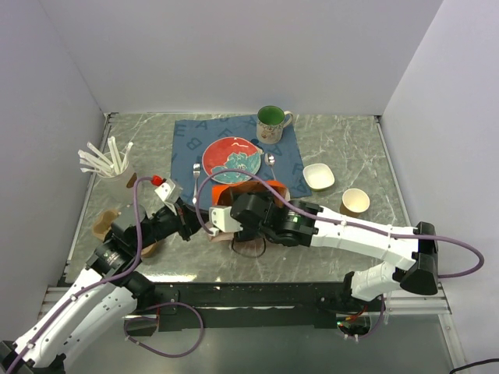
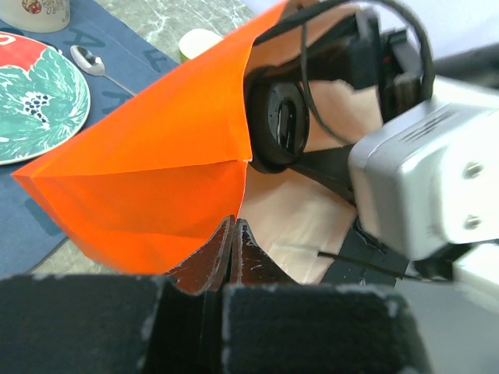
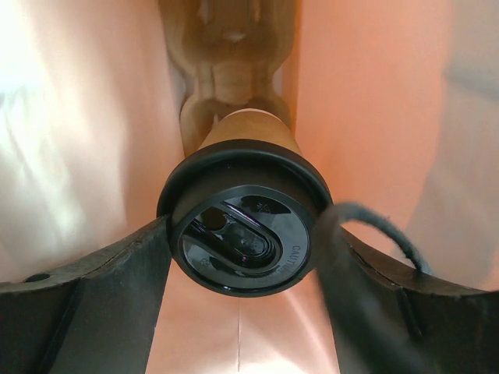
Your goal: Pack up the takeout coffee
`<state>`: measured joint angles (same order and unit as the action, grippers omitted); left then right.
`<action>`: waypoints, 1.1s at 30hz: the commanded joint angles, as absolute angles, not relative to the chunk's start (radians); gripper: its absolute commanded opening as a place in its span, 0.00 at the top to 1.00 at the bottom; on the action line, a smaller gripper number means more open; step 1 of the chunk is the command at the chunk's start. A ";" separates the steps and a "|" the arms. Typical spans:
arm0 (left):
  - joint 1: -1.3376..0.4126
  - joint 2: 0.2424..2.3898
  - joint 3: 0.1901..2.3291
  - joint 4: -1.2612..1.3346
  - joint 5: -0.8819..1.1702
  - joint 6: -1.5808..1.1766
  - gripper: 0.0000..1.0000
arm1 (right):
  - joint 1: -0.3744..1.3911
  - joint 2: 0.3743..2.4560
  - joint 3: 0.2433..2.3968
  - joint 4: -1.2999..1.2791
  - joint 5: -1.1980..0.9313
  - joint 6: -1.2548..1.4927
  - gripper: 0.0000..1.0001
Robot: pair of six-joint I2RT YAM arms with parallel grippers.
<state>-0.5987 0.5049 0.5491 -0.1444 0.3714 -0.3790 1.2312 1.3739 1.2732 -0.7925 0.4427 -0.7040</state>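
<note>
The takeout coffee (image 3: 242,234), a brown paper cup with a black lid, lies lid toward the camera in the right wrist view, just inside the mouth of an orange paper bag (image 1: 238,189). My right gripper (image 3: 243,261) is shut on it, a finger (image 3: 117,280) pressing each side of the lid. My left gripper (image 2: 235,227) is shut on the rim of the orange bag (image 2: 156,156), holding the mouth wide. The left wrist view shows the right arm's wrist (image 2: 421,179) reaching into that mouth. In the top view the cup is hidden by the bag and the arm.
Behind the bag, a blue mat (image 1: 187,140) carries a red plate (image 1: 231,158), a fork (image 1: 196,175), a spoon (image 1: 270,160) and a green mug (image 1: 270,122). A white bowl (image 1: 318,176) and a lidless tan cup (image 1: 355,202) stand right. White straws in a cup (image 1: 109,165) stand left.
</note>
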 commanded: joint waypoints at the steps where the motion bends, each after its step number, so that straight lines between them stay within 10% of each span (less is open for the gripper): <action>1: -0.598 0.514 0.565 -0.147 0.400 -0.362 0.99 | 1.224 1.362 1.336 -0.750 0.437 -0.735 0.51; 33: -0.598 0.514 0.614 -0.219 0.318 -0.440 0.99 | 1.169 1.364 1.160 -0.497 0.347 -0.963 0.52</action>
